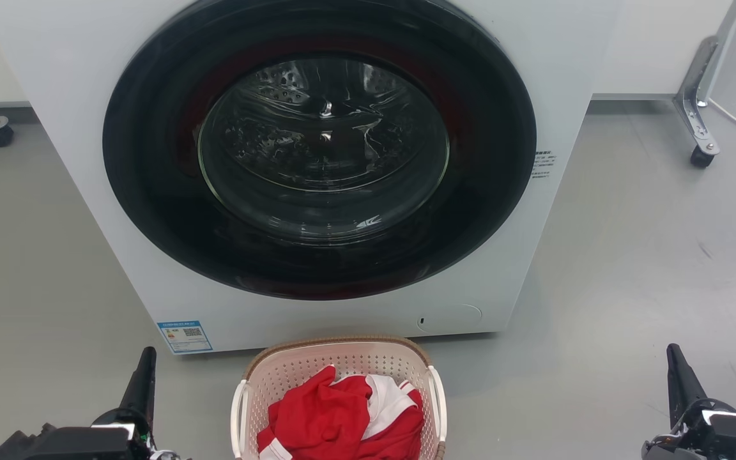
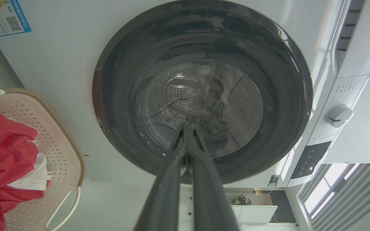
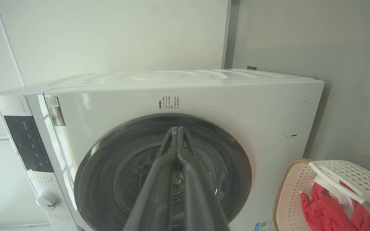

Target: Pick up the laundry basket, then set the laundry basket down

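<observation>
Laundry basket (image 1: 342,361), perforated cream plastic with a woven-look brown rim, sits at six o'clock below the Hisense washing machine (image 1: 556,76). My left hand (image 2: 186,128) and right hand (image 3: 176,130) are pinched together, empty.

Grey floor (image 1: 630,255), white washing machine (image 1: 342,316)

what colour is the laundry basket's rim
The rim is brown with a woven look, on the pale pink-cream laundry basket; best in the head view.
</observation>
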### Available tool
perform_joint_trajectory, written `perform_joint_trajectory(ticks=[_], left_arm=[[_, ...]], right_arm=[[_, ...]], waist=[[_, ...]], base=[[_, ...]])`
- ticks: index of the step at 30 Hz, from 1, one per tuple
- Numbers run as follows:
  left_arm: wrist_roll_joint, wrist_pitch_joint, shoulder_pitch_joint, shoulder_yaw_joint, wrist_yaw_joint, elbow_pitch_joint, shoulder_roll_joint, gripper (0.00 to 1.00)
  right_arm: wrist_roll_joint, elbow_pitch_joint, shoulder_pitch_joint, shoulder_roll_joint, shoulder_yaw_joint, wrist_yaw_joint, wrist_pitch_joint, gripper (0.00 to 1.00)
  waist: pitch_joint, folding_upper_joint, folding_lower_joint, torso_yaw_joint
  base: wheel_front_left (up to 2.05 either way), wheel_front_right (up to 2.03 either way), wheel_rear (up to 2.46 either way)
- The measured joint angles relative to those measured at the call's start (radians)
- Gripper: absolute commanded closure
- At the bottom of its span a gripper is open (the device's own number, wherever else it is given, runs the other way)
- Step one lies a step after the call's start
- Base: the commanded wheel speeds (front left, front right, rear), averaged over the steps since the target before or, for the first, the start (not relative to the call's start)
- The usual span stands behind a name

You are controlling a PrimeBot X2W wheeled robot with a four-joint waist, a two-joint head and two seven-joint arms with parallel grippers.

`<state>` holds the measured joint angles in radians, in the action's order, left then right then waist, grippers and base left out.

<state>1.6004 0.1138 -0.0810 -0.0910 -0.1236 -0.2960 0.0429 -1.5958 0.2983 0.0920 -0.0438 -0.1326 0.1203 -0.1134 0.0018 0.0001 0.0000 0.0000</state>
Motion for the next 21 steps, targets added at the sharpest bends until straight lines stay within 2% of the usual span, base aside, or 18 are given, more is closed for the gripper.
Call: perform_joint_trajectory(ticks=[21], left_arm=[[0.000, 0.000, 0.000, 0.000, 0.000, 0.000, 0.000, 1.00]], right_arm=[[0.000, 0.000, 0.000, 0.000, 0.000, 0.000, 0.000, 1.00]], waist=[[0.000, 0.0000, 0.0000, 0.000]], base=[[0.00, 0.00, 0.00]])
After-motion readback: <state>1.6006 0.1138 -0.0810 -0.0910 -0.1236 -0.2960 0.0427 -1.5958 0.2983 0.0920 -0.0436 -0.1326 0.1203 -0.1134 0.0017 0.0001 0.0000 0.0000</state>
